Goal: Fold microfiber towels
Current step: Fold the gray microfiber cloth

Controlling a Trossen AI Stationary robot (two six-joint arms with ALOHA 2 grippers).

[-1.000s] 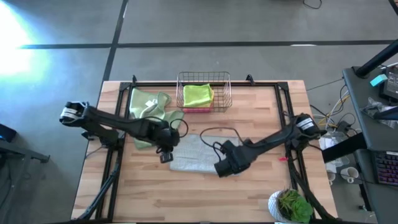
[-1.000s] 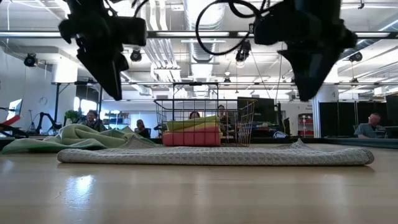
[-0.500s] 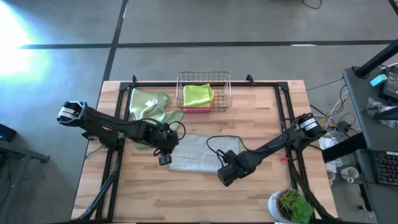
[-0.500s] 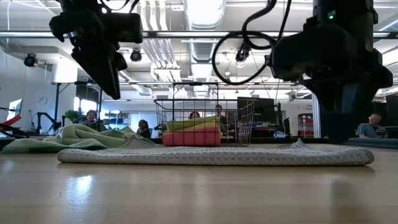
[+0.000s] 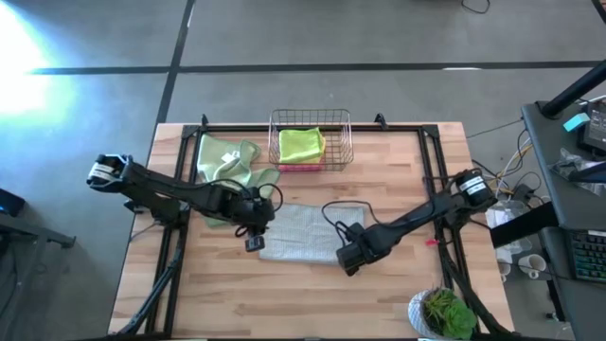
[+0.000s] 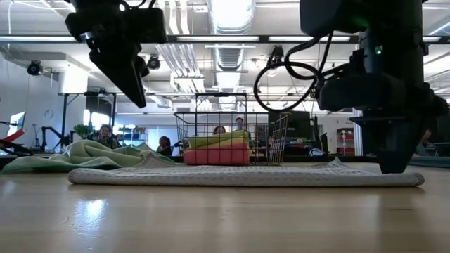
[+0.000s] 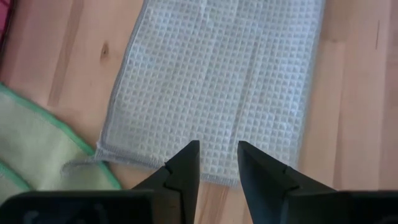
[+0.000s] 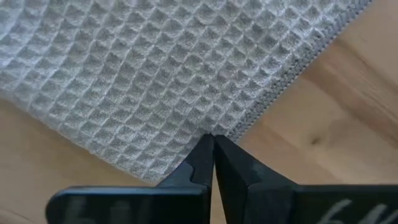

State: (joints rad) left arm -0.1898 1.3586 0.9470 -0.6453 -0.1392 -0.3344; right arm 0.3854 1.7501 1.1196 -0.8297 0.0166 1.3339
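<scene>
While the grey-beige towel (image 5: pixel 301 232) lies flat, folded, mid-surface, the right pincer (image 8: pixel 213 147) is down at its near right corner with fingers pressed together on the hem. Left pincer (image 7: pixel 217 163) hovers above the towel's left end, fingers parted, holding nothing. Farther back on the left, a pale sage green towel (image 5: pixel 225 163) lies crumpled on the surface (image 5: pixel 398 180). Beyond, at the far edge, a wire basket (image 5: pixel 310 141) holds lime green towel (image 5: pixel 301 144) stacked above a pink one (image 6: pixel 216 157).
</scene>
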